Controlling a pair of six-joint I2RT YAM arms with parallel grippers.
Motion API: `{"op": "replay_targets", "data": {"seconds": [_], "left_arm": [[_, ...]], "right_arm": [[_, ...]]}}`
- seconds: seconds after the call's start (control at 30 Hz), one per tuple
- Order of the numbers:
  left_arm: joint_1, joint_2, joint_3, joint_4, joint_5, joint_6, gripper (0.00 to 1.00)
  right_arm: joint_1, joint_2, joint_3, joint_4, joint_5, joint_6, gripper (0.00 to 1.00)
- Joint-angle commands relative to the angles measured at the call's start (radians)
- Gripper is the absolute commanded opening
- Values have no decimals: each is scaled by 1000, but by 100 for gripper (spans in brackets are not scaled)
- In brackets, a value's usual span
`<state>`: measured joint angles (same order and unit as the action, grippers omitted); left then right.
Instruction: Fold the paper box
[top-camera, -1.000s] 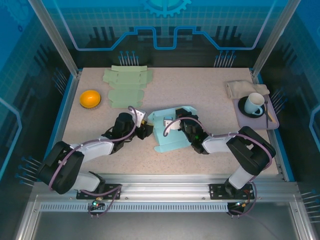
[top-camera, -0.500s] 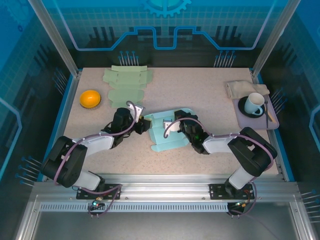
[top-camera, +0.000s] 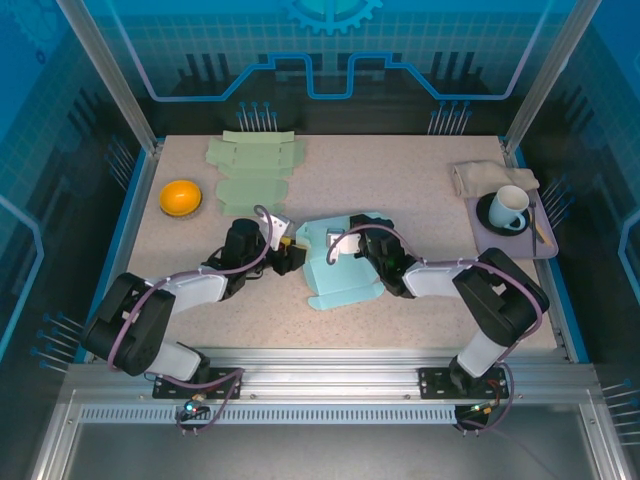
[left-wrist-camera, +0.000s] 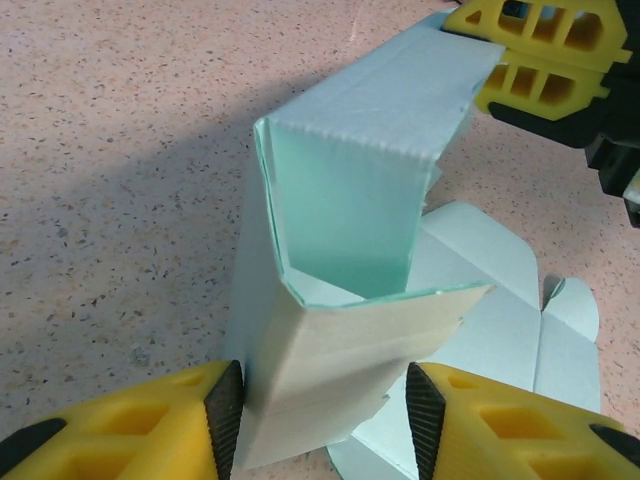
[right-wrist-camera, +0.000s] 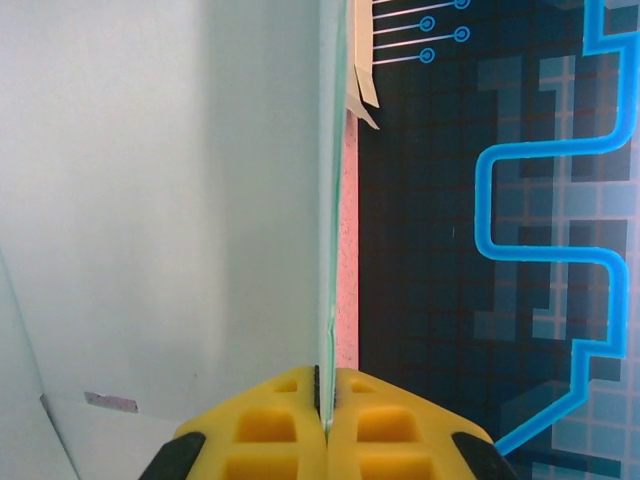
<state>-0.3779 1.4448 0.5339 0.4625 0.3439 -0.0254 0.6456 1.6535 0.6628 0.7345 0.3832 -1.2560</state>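
Changes since a second ago, left to right: left gripper (top-camera: 287, 256) has nudged slightly further out, its arm low and stretched across the table (top-camera: 400, 180). Its jaws sit half-spread, open around a folded-up wall of the paper box (top-camera: 340, 278), which lies mid-table, barely shifted. Right gripper (right-wrist-camera: 327, 400) pinches a thin upright panel edge; you'll see that forearm now lies straighter.

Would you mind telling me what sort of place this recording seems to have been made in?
Probably a robot lab's enclosed test cell, not a home: aluminium frame posts and blue printed wall panels surround a speckled table carrying staged props, an orange bowl, a mug and flat box blanks.
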Motion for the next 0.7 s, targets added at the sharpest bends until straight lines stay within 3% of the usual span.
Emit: {"op": "replay_targets", "data": {"seconds": [0.0,0.43,0.67], "left_arm": [[-3,10,-8,40,62,13,50],[-87,89,53,67,32,2,49],[-100,145,73,88,-86,-14,45]], "right_arm": [[-25,8,25,-31,-26,19,0],[-9,21,-5,7,1,35,0],[31,52,-57,124,49,-10,0]]}}
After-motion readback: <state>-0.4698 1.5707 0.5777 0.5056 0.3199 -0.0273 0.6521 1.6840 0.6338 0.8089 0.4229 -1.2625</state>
